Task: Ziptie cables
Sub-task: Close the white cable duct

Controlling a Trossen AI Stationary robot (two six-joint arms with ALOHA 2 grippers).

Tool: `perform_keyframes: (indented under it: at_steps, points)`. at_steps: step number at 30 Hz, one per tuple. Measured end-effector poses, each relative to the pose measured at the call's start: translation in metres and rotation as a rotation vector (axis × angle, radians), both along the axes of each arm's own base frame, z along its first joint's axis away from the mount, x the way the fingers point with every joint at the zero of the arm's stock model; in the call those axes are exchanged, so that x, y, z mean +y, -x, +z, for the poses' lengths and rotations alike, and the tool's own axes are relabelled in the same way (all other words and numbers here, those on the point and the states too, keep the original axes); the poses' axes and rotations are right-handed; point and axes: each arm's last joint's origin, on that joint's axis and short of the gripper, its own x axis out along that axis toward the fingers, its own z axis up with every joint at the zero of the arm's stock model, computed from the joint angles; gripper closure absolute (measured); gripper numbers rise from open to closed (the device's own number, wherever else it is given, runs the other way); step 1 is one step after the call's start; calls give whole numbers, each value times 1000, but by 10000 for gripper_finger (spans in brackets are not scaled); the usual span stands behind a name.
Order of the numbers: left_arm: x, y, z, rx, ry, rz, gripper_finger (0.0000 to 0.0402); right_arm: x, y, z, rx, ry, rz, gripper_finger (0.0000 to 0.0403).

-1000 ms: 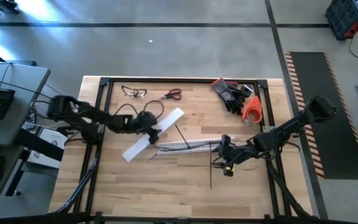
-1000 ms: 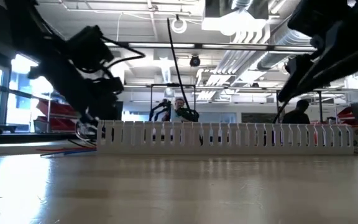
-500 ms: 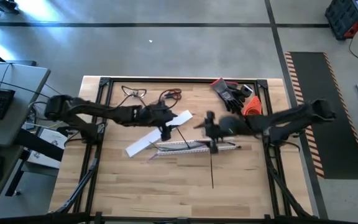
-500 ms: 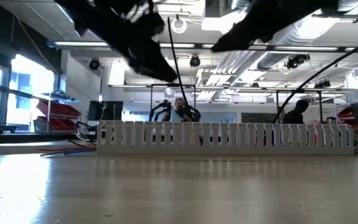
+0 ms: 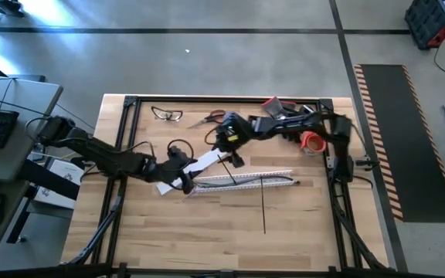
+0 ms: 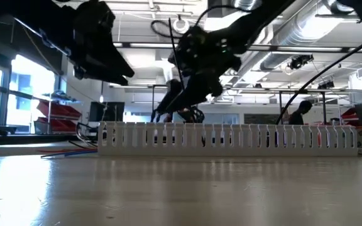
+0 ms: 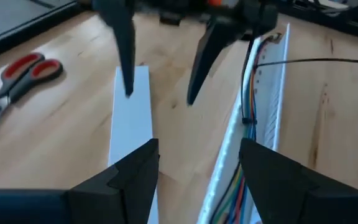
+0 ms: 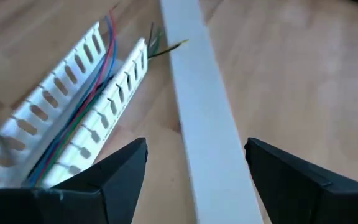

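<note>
The cables (image 7: 247, 99) are thin coloured wires lying inside the white slotted channel (image 5: 246, 180), which rests flat on the table. One ziptie (image 5: 263, 207), a thin dark strip, runs from the channel toward the near edge. A flat white lid strip (image 5: 207, 160) lies slantwise beside the channel. My left gripper (image 5: 179, 173) is open over the strip's near-left end. My right gripper (image 5: 230, 153) is open over its far-right end, fingers pointing down. In the low view both grippers (image 6: 115, 72) (image 6: 168, 103) hang above the channel (image 6: 231, 138).
Scissors (image 5: 215, 117) and safety glasses (image 5: 166, 114) lie near the far edge. Black gloves (image 5: 288, 116) and an orange tape roll (image 5: 313, 139) sit at the far right. A black frame (image 5: 126, 154) borders the table. Bare wood stretches toward the near edge.
My right gripper has swung from the near right end of the channel up and across to the far left, ending over the white strip's far end. My left gripper reached toward the table's middle, then drew back to the strip's near-left end.
</note>
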Motion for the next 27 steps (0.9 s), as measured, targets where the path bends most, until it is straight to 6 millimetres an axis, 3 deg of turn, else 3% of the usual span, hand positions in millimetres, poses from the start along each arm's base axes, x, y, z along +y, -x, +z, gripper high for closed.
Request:
perform_keyframes:
  at_steps: [5,12,19,27]
  points:
    - [-7,4,-3,-19,34,21,198,-7,-28,-15,66,4,64,123]
    - [-15,5,-3,-21,40,-7,198,-10,-47,-33,150,57,-5,73]
    - [-22,9,-5,-13,14,-36,198,-7,-48,-49,243,196,-134,73]
    - [-28,14,-9,-13,-2,-29,198,-8,-30,-56,479,20,-304,117]
